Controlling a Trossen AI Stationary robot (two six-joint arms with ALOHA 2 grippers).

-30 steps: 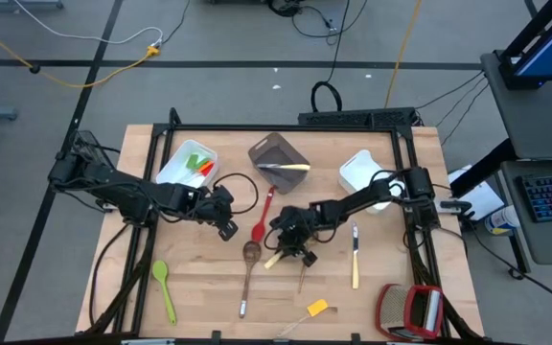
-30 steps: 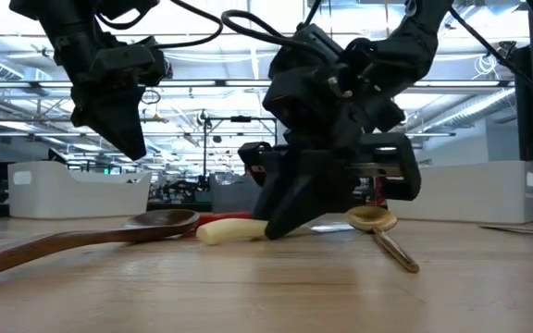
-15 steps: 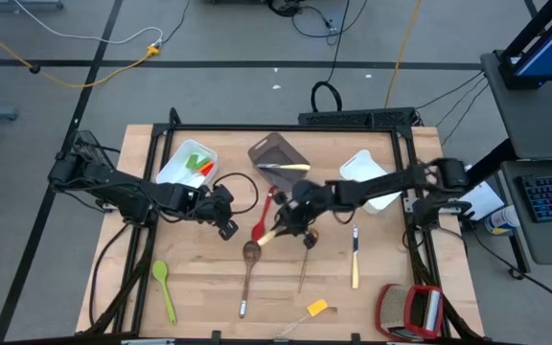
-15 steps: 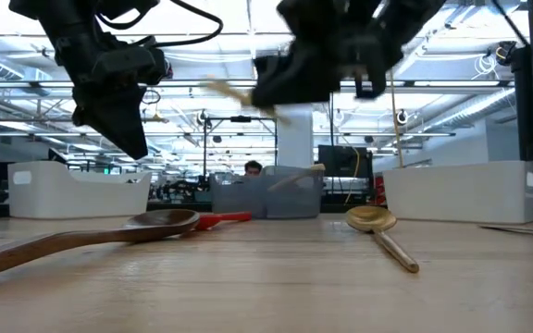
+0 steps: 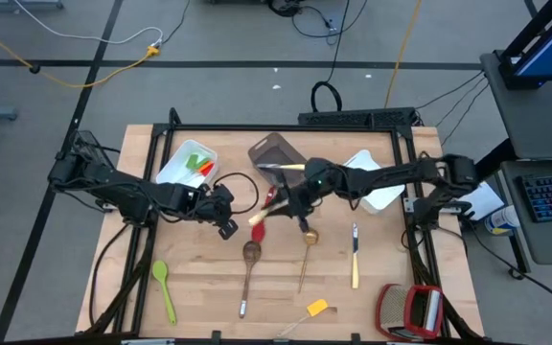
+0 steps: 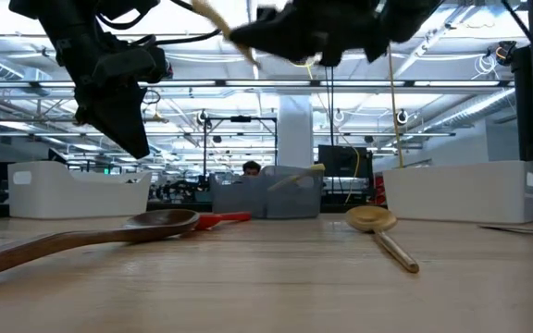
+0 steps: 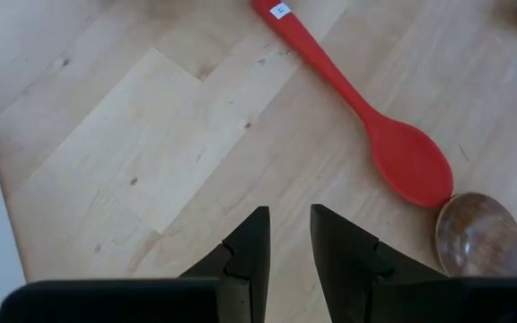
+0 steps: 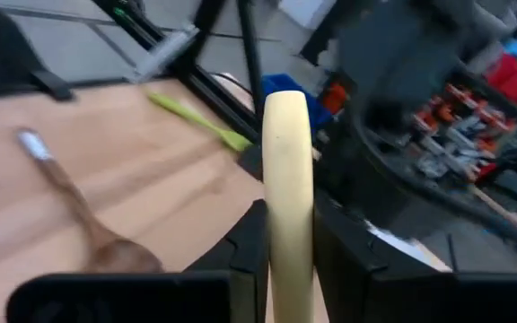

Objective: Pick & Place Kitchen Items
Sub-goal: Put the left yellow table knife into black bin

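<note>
The right gripper [image 8: 290, 235] hangs above the middle of the wooden counter [image 5: 199, 297], its fingers [image 8: 245, 238] clamped on a pale cream-handled knife [image 8: 288, 170]; the handle stands up from between them, and in the high view its free end [image 5: 257, 218] juts out past the gripper toward the left arm. Below and just beside those fingers lie a red plastic spoon [image 5: 268, 196] and a gold metal spoon [image 5: 309, 237], with a brown wooden spoon [image 5: 251, 254] a little farther off. A dark grey rectangular bin [image 5: 278, 153] sits just beyond the fingers and holds another pale utensil. The left gripper [image 7: 285, 235] hovers over bare wood, its fingers [image 7: 251, 238] slightly apart and empty; ahead of the fingertips lies the red spoon, its bowl just beside the brown wooden spoon's bowl [image 7: 483, 235].
</note>
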